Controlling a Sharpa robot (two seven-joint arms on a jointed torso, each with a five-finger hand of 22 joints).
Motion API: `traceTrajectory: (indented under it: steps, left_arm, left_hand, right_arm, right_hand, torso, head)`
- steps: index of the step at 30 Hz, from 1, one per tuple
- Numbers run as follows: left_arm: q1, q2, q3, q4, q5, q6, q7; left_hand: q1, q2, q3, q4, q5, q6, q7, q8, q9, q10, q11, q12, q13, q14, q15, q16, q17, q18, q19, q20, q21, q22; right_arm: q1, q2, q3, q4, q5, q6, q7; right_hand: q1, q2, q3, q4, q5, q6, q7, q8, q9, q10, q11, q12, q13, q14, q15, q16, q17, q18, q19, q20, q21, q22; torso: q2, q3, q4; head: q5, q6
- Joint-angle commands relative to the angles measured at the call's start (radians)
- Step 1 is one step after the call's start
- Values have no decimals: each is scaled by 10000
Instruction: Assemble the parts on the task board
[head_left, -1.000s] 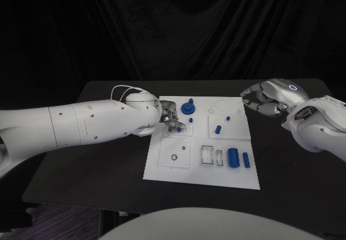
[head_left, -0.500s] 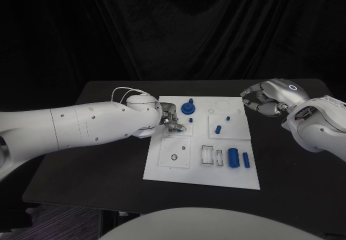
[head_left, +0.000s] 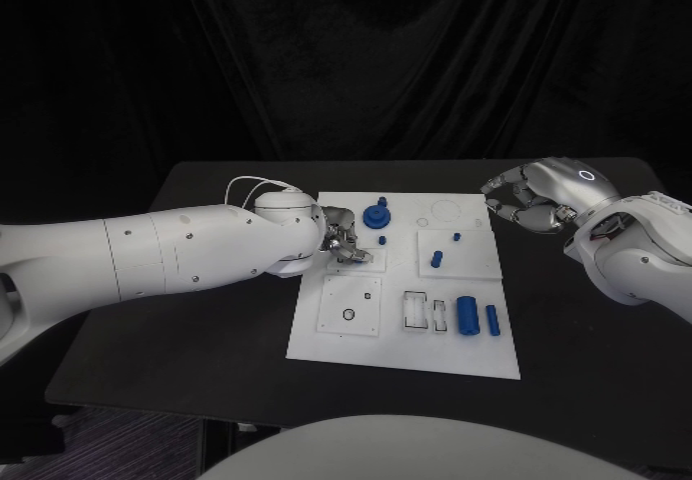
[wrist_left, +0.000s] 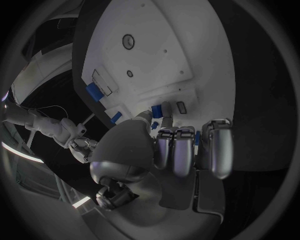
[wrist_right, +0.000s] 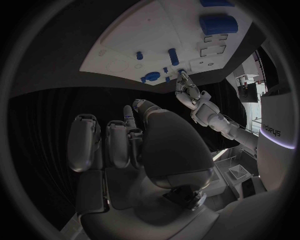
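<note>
On the black surface (head_left: 216, 330) lies the white task board (head_left: 404, 355), in the middle. The left hand (head_left: 343, 238) is over the board's left part, near its far edge, with the fingers bent down close to a small blue part (head_left: 358, 258). If the fingers really pinch this part, I cannot tell, because the hand hides the contact. Just beside this hand stands a round blue part with a peg (head_left: 376, 215) on the board. More to the right there are a short blue pin (head_left: 436, 258) and a tiny blue piece (head_left: 456, 237). Near the front edge lie a thick blue cylinder (head_left: 466, 314) and a thin blue rod (head_left: 492, 320), side by side. The right hand (head_left: 531, 203) hangs above the surface beside the board's far right corner, its fingers curled in and holding nothing.
</note>
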Motion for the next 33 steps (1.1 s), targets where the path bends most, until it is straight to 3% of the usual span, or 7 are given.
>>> traceTrajectory:
  steps: [1,11,16,23,33]
  left_arm:
    - [-47,16,-7,-29,41,-52,229]
    - [-79,24,-7,-72,41,-128,321]
    - [-89,9,-7,-70,41,-170,357]
    - [-94,-16,-7,-56,41,-294,464]
    - [-96,-150,-7,42,53,-936,908]
  left_hand:
    - [107,-11,145,9,61,-25,38,-109,-61,1069,83,24,2626,1056,87,26,2633,-116,-25,67,-52,1408]
    - [163,-140,521,34,210,-61,109,-455,-392,1069,143,24,2626,1056,133,26,2633,-110,-42,105,-95,1410]
    - [259,-304,943,-39,651,31,119,-623,-585,1069,156,24,2626,1056,150,26,2633,-106,-48,126,-120,1426]
    - [372,-464,1466,-152,693,79,114,-713,-673,1069,149,24,2626,1056,145,26,2633,-104,-50,126,-137,1441]
    - [287,-935,2759,-391,717,221,106,-766,-685,1069,142,24,2626,1056,142,26,2633,-95,-67,123,-201,1466]
  right_arm:
    - [-19,-12,7,13,-31,21,-125]
    - [-19,-10,7,12,-30,33,-140]
    - [-20,-6,7,0,-30,55,-150]
    - [-21,8,7,-16,-30,78,-155]
    - [-21,4,7,-18,-30,102,-174]
  right_hand:
    - [-122,11,33,21,44,67,-20,-36,-17,842,0,-41,2460,684,27,-50,909,-145,195,18,-38,1898]
    - [-121,11,40,18,47,68,-21,-37,-18,841,-1,-42,2459,684,27,-52,907,-144,193,18,-43,1896]
    - [-116,13,49,12,53,68,-25,-37,-20,836,-3,-47,2455,683,26,-54,905,-145,194,18,-40,1897]
    - [-109,14,59,4,60,68,-29,-39,-22,835,-5,-48,2453,681,25,-64,896,-144,193,17,-45,1896]
    - [-109,14,59,4,60,68,-29,-39,-22,835,-5,-48,2453,681,25,-64,896,-144,193,17,-45,1896]
  torso:
    - [-2,4,4]
    - [-9,7,-8]
    - [-13,10,-4]
    - [-9,7,-5]
    - [-3,4,-3]
  head:
    - [-3,-2]
    - [3,-2]
    - [-1,-2]
    - [4,-2]
    - [-11,-2]
